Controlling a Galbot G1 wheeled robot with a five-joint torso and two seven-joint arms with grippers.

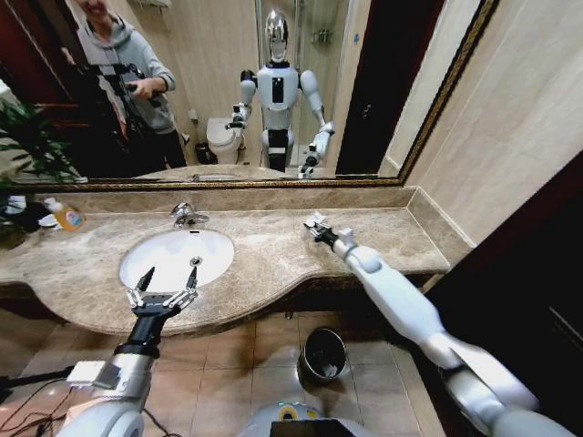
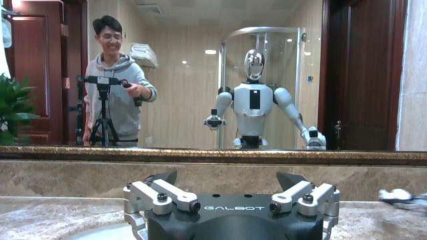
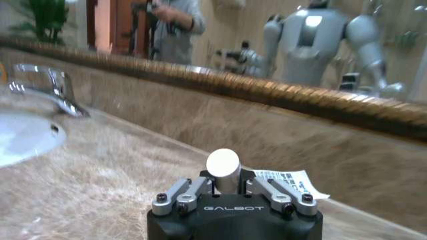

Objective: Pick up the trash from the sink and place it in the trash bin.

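"GALBOT" reads white across both wrist housings. The right gripper point(image 3: 227, 186) is pinching a small white tube point(image 3: 223, 165) over the marble counter point(image 1: 273, 246), a printed packet point(image 3: 288, 180) just beside it. The left gripper point(image 1: 162, 297) hangs spread wide at the sink point(image 1: 173, 258)'s front rim, empty. The trash bin point(image 1: 324, 353) sits on the floor below.
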